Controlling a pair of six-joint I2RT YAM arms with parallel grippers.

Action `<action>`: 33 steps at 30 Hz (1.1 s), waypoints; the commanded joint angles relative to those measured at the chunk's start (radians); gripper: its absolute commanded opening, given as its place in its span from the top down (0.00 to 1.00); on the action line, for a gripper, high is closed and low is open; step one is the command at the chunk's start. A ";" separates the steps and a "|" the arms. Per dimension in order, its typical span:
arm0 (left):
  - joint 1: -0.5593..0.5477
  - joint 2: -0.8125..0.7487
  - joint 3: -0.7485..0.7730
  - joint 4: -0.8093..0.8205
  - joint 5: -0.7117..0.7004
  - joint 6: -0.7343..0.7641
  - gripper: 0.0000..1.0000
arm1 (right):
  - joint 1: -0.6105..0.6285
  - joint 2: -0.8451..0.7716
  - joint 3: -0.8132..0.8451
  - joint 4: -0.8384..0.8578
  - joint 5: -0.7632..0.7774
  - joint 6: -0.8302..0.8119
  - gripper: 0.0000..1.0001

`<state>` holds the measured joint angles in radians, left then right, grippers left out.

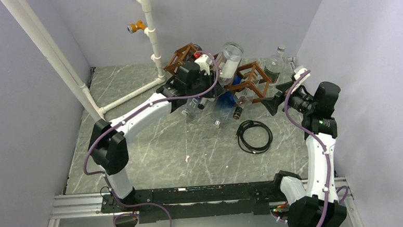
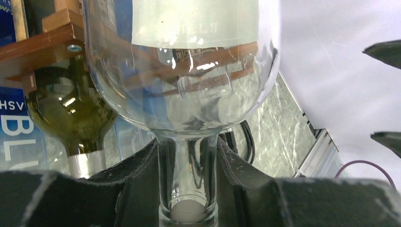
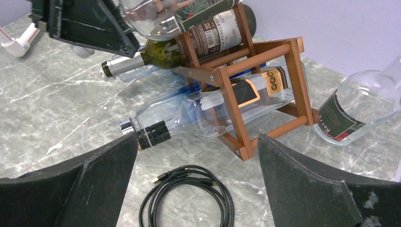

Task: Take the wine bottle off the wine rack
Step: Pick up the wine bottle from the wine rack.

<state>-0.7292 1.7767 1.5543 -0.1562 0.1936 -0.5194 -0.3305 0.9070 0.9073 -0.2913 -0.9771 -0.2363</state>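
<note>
The wine bottle (image 2: 189, 71) is clear glass with a pale label. My left gripper (image 2: 187, 151) is shut on its neck, one finger pressed to each side. From above, this bottle (image 1: 231, 57) tilts up over the brown wooden wine rack (image 1: 252, 79), with the left gripper (image 1: 213, 76) at its lower end. I cannot tell whether it still touches the rack (image 3: 231, 101). My right gripper (image 3: 197, 142) stands wide open with nothing between its fingers, high and in front of the rack's right end (image 1: 271, 102).
The rack holds a green bottle (image 3: 161, 52), a dark-labelled one (image 3: 213, 28) and a bluish bottle with a silver cap (image 3: 198, 118). A clear bottle (image 3: 359, 109) stands right of the rack. A black cable coil (image 1: 253, 135) lies in front, a white pipe frame (image 1: 151, 38) behind left.
</note>
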 commanded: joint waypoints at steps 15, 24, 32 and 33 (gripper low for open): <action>-0.002 -0.411 -0.265 0.388 0.143 -0.037 1.00 | 0.001 -0.010 -0.010 0.038 -0.033 -0.015 0.01; -0.002 -0.573 -0.418 0.377 0.178 -0.038 1.00 | 0.001 -0.012 -0.016 0.038 -0.066 -0.025 0.01; -0.003 -0.693 -0.519 0.350 0.209 -0.034 1.00 | 0.001 -0.009 -0.020 0.035 -0.095 -0.039 0.01; -0.003 -0.704 -0.529 0.351 0.217 -0.034 1.00 | 0.001 -0.008 -0.021 0.034 -0.096 -0.043 0.01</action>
<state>-0.7296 1.1843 1.0000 -0.0879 0.3546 -0.5861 -0.3305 0.9070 0.8886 -0.2905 -1.0317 -0.2481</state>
